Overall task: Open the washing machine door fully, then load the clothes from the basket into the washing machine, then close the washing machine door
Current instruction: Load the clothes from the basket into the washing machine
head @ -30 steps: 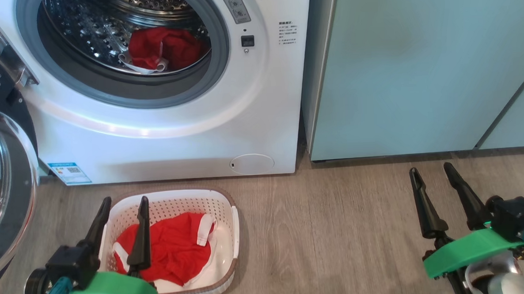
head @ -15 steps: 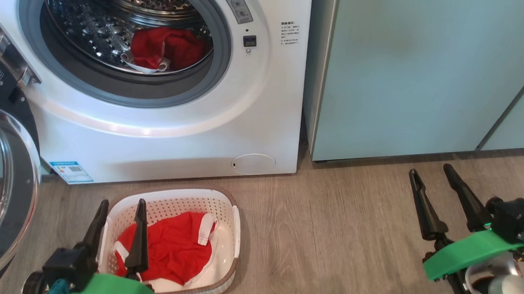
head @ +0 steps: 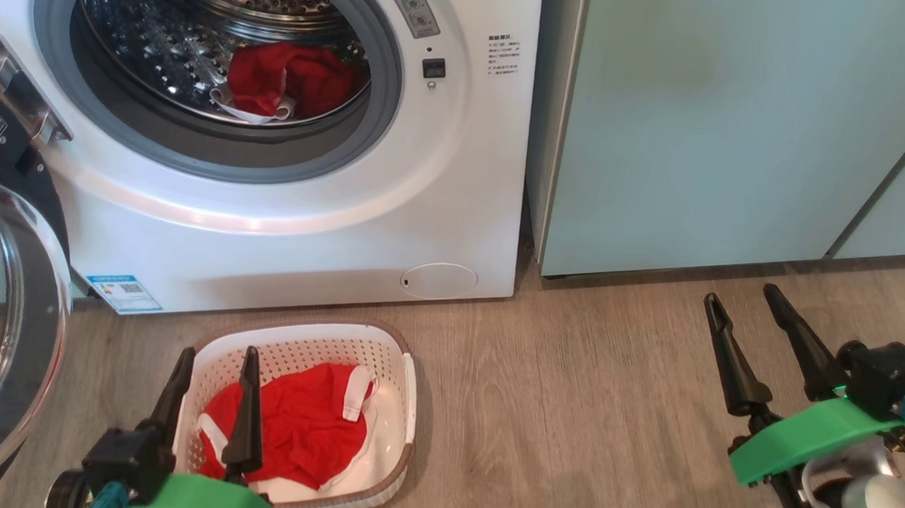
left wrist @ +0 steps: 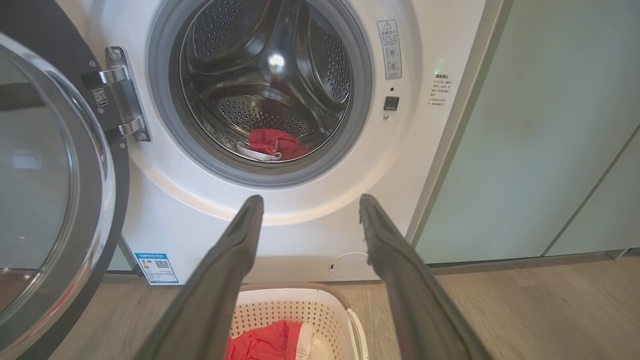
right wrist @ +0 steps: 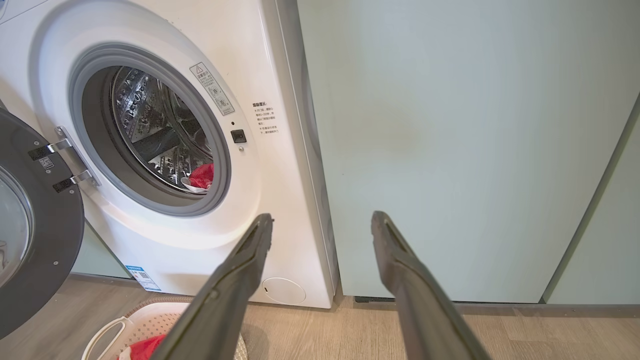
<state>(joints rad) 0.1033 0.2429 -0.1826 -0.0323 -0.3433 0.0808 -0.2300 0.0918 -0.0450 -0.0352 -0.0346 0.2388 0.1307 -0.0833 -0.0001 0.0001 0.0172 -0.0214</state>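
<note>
Both of my grippers are spread as wide as they go and hold nothing. My left gripper sits at 7 o'clock in the head view. Its two dark fingers lie across the left part of the basket, and I cannot tell whether the tips touch what lies beneath them. My right gripper sits at 5 o'clock over bare wooden floor, well apart from the basket.

The basket stands on the floor just in front of the washing machine, at 6 o'clock from the drum opening. One red garment with white trim lies crumpled in it and covers most of the base, leaving the pale plastic bare toward the basket's 4 o'clock corner. A second red garment lies on the bottom of the perforated steel drum, just behind the grey door seal.

The washing machine door is swung wide open at 9 o'clock. It hangs from its metal hinge at 10 o'clock, with its glass centre ringed by the black rim. A blue sticker sits at the 7 o'clock corner of the machine's front, and a round flap sits low at its 5 o'clock corner. Pale teal cabinets stand just beside the machine at 2 o'clock.
</note>
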